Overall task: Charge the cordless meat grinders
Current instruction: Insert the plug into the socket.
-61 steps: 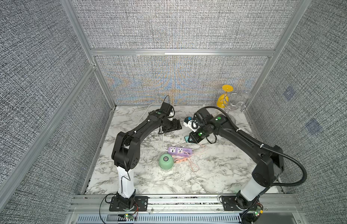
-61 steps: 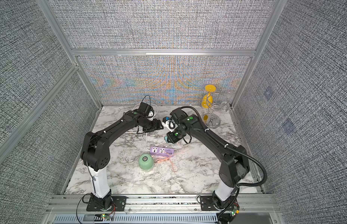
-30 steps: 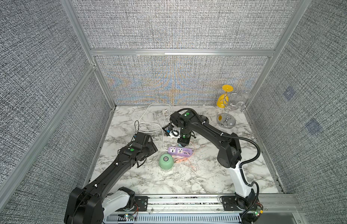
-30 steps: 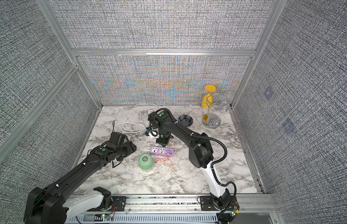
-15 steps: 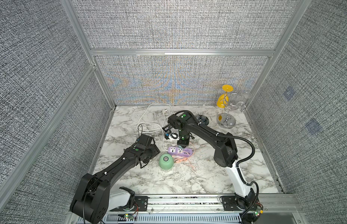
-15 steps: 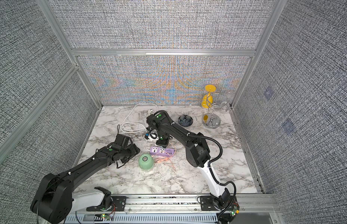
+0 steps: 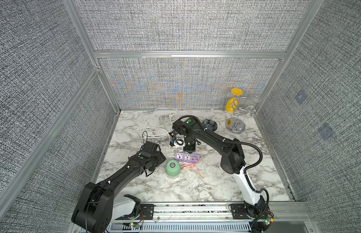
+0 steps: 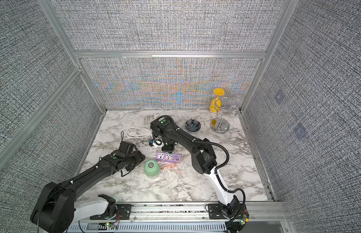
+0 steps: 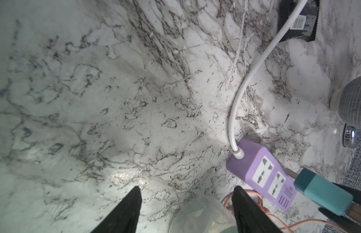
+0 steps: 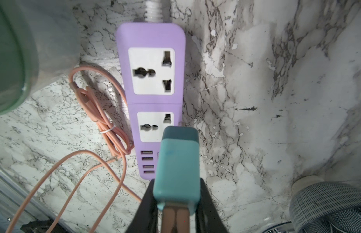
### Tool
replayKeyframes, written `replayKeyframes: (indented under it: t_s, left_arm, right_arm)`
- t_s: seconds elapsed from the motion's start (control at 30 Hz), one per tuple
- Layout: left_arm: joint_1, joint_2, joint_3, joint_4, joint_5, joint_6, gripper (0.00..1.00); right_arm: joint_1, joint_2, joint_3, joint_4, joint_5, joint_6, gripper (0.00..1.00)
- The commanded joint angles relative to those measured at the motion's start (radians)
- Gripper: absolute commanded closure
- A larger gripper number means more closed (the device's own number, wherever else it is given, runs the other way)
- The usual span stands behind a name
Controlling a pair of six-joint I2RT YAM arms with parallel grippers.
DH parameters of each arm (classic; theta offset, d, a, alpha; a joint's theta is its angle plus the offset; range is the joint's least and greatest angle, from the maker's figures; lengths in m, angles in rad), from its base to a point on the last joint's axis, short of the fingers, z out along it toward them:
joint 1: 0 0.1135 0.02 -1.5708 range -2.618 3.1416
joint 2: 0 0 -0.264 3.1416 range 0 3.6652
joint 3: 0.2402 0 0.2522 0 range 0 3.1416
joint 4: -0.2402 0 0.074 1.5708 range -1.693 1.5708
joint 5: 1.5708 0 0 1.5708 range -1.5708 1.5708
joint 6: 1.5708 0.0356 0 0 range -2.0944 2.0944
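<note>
Reference thing: purple power strip (image 7: pixel 187 157), lying flat on the marble table (image 7: pixel 216 185), sockets facing up.

Meat grinder (image 7: pixel 173 167): upright on the table, just beside the strip's corded end, on the side toward the robot bases. Mint dome, dark ringed button on top, clear cup beneath. In both top views a narrow gap separates it from the strip.

Left jaws: apart. In the left wrist view the two black fingers (image 9: pixel 131 211) stand wide, and the grinder's clear cup shows between them at the frame edge. In both top views the arm's end sits just beside the grinder, on its side away from the strip.

Right jaws: clamped on the teal plug adapter (image 10: pixel 178 167), held over the strip's USB end, with its darker front overlapping the second socket in the right wrist view. A prong points at the strip; it looks short of the socket, but the angle is poor.

Pink cable (image 10: pixel 98 113): tied bundle just beside the strip's long side facing the grinder, with loose loops running away from the strip.

White cord (image 7: pixel 155 125): leaves the strip's grinder-side end and loops beyond the strip toward the back wall.

Dark bowl (image 7: pixel 209 125) and chrome stand (image 7: pixel 235 123): well apart from the strip, near the back wall.
</note>
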Motion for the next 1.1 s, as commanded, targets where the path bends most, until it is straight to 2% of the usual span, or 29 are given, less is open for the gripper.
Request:
replayKeyframes:
  t_s: [0.0, 0.73, 1.07]
  left_arm:
    - [0.000, -0.016, -0.002, -0.003, -0.015, -0.004, 0.27]
    - [0.000, -0.116, -0.053, -0.029, -0.034, -0.029, 0.28]
    - [0.001, -0.163, -0.092, -0.034, -0.046, -0.048, 0.28]
  right_arm:
    - [0.005, -0.018, -0.012, -0.019, 0.004, -0.046, 1.00]
    - [0.033, 0.002, -0.041, -0.004, 0.069, -0.059, 1.00]
    - [0.075, 0.121, 0.022, -0.020, 0.080, -0.065, 1.00]
